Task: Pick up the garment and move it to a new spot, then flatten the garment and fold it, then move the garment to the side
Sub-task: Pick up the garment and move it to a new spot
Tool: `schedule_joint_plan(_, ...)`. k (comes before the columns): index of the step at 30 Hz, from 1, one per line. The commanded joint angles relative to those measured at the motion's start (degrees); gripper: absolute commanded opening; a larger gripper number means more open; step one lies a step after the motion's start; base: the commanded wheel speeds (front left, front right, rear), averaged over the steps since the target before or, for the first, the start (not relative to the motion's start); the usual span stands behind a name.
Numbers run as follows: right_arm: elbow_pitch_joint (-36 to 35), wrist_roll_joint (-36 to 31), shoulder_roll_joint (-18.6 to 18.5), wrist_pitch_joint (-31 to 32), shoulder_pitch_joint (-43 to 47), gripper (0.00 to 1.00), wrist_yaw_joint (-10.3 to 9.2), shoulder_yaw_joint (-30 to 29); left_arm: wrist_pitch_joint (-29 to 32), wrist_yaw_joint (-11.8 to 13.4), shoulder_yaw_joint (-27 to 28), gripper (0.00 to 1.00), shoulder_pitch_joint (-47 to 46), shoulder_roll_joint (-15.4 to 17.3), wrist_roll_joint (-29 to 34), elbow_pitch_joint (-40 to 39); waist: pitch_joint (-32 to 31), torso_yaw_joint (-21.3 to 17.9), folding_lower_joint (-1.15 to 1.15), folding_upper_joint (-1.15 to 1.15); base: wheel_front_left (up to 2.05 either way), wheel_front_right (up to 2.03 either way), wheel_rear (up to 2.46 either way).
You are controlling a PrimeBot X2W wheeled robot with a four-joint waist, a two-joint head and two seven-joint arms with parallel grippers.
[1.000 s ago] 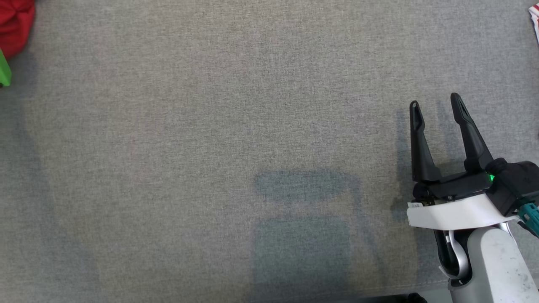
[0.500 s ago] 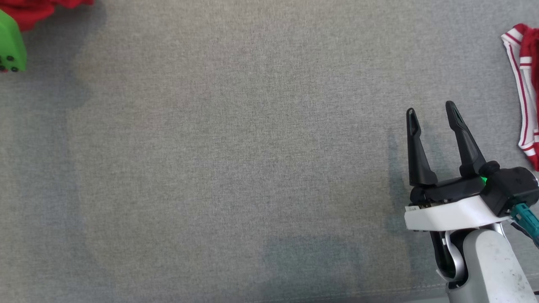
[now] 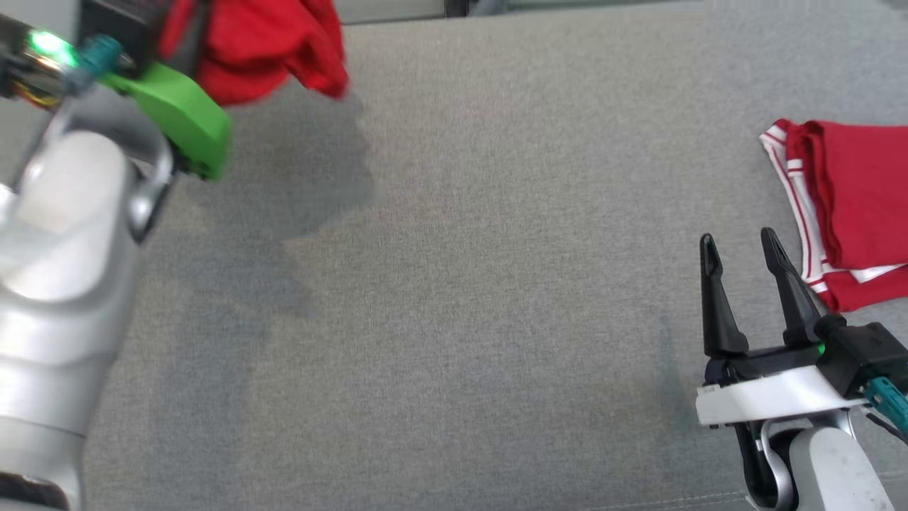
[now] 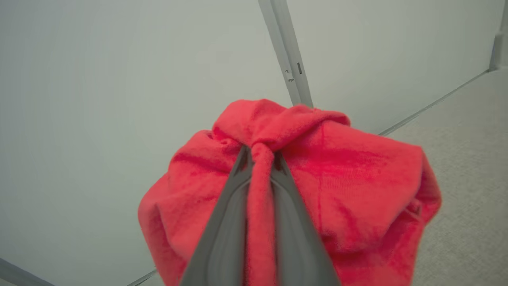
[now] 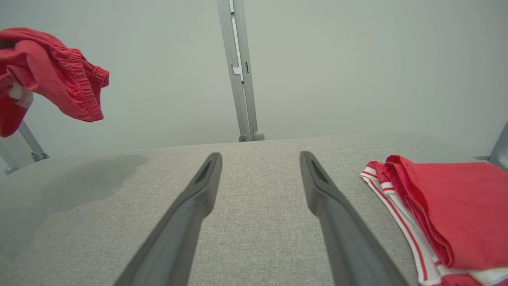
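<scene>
Garment: a bunched red garment (image 3: 262, 42) hangs in the air above the far left corner of the counter (image 3: 496, 284). It is clear of the grey cloth top, and its shadow (image 3: 312, 170) falls on the cloth below it.
Left tool: the left tool (image 4: 258, 153) is pinched narrow on a twisted fold of the garment, and the rest of the cloth drapes down around both fingers.
Right tool: the right tool (image 3: 738, 245) is spread wide and holds nothing. It sits low over the near right part of the counter with its fingers pointing toward the far edge.
Nearby: a folded pile (image 3: 858, 199) of red cloth with white stripes lies flat on the right side, just beside the right tool's outer finger. A strip of grey shows between them.
Open room: a broad grey stretch of counter lies between the two tools.
Edges: the far edge runs along the top of the head view, close behind the garment. A pale wall and a grey upright post (image 5: 238, 71) stand beyond it.
Left wrist view: shows the pinch itself. In the head view the garment and a green bracket (image 3: 177, 113) cover those fingers.
Right wrist view: shows a gathered hem on the hanging garment, and that the garment hangs well above the surface.
</scene>
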Motion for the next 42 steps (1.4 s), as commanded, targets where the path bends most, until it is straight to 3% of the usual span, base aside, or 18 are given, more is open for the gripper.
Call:
schedule_joint_plan(1, 0.4, 0.4, -0.1, -0.3, 1.9, 1.0, -0.08, -0.8, -0.9, -0.1, -2.4, 0.0, 4.0, -1.6, -1.8, -2.7, -5.7, -1.5, 0.0, 0.0, 0.0, 0.0, 0.0)
schedule_joint_plan(10, 0.7, 2.1, -0.1, -0.4, 5.0, 1.0, -0.08, -1.4, -2.4, 0.1, -10.1, 0.0, 16.0, -6.2, -4.6, -6.4, -8.0, -4.8, 0.0, 0.0, 0.0, 0.0, 0.0)
schedule_joint_plan(21, 1.5, 3.0, -0.1, -0.7, 4.4, 1.0, -0.08, 0.0, -8.7, 3.1, -13.5, 0.0, 24.7, -11.7, -3.7, 2.5, -8.2, -8.3, 0.0, 0.0, 0.0, 0.0, 0.0)
schedule_joint_plan(24, 1.7, 3.0, -0.1, -0.7, 4.5, 1.0, -0.08, 0.0, -9.4, 3.4, -13.3, 0.53, 26.1, -12.8, -4.0, 5.4, -8.9, -8.4, 0.0, 0.0, 0.0, 0.0, 0.0)
schedule_joint_plan(25, 1.7, 2.9, -0.1, -0.7, 4.7, 1.0, -0.08, -0.2, -9.5, 3.4, -13.2, 0.85, 26.4, -13.2, -4.0, 6.0, -9.2, -8.3, 0.0, 0.0, 0.0, 0.0, 0.0)
schedule_joint_plan(26, 1.8, 2.9, -0.1, -0.7, 4.8, 1.0, -0.08, -0.3, -9.7, 3.5, -12.9, 1.0, 26.6, -13.6, -4.2, 6.5, -9.5, -8.2, 0.0, 0.0, 0.0, 0.0, 0.0)
schedule_joint_plan(32, 1.8, 2.3, -0.1, -0.7, 5.6, 1.0, -0.08, -0.8, -9.9, 4.5, -10.5, 1.0, 28.5, -14.7, -4.9, 5.1, -11.6, -6.7, 0.0, 0.0, 0.0, 0.0, 0.0)
schedule_joint_plan(42, 2.5, 2.2, -0.1, 0.1, 8.0, 1.0, -0.08, -2.6, -9.8, 7.9, -0.6, 1.0, 38.9, -14.0, -4.7, -8.1, -15.8, -2.2, 0.0, 0.0, 0.0, 0.0, 0.0)
